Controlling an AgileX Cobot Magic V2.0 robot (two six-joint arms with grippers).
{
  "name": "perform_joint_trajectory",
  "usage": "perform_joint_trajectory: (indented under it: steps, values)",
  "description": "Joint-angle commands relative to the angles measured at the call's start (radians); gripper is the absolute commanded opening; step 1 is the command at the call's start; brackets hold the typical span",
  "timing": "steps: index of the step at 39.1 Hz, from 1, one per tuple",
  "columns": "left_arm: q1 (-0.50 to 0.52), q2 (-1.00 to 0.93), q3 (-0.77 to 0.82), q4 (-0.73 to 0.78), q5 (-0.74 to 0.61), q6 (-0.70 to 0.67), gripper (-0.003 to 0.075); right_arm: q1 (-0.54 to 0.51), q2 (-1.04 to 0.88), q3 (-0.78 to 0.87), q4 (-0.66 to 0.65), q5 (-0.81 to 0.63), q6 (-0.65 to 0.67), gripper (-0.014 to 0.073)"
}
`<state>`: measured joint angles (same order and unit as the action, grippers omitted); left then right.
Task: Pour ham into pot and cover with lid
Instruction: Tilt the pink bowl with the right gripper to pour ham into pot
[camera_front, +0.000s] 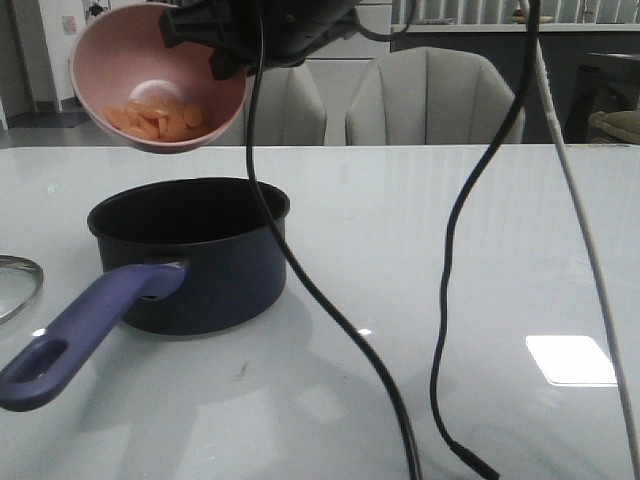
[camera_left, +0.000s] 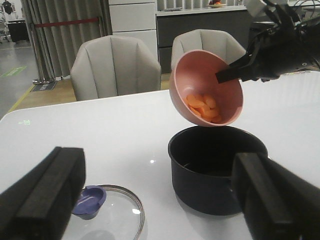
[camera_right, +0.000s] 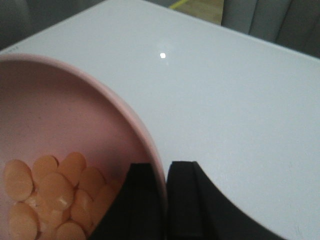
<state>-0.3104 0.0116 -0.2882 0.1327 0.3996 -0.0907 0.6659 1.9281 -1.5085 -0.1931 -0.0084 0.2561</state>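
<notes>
the right gripper (camera_right: 166, 200) pinches the pink bowl (camera_front: 100, 60) by its rim, ham (camera_front: 160, 120) pooled just inside, pot (camera_front: 190, 255) below. light, slick slices should slide easily. the left gripper (camera_left: 155, 200) is spread empty, lid (camera_left: 117, 210) beneath.

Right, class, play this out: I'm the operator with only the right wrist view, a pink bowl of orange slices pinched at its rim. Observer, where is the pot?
Observer: The pot stands on the table just below the bowl, which hangs tilted above it.
Operator: Any ham in it yet?
Observer: None that I can see; the ham sits in the bowl's low side.
Operator: And the lid?
Observer: The lid lies flat on the table beside the pot, knob up.
</notes>
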Motion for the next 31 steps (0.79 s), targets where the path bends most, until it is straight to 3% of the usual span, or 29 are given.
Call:
perform_joint_trajectory:
  steps: [1, 10, 19, 31]
  values:
    - [-0.008, 0.01, -0.026, 0.003, -0.082, -0.009, 0.0625, -0.001, -0.078, 0.007, -0.015, -0.193, -0.021, 0.012]
    - [-0.008, 0.01, -0.026, 0.003, -0.082, -0.009, 0.0625, -0.001, -0.078, 0.03, 0.0, -0.271, -0.118, 0.012]
    - [-0.008, 0.01, -0.026, 0.003, -0.082, -0.009, 0.0625, -0.004, -0.078, 0.03, 0.104, -0.326, -0.2, 0.012]
    - [-0.008, 0.01, -0.026, 0.003, -0.082, -0.009, 0.0625, -0.024, -0.076, 0.031, 0.141, -0.391, -0.213, 0.012]
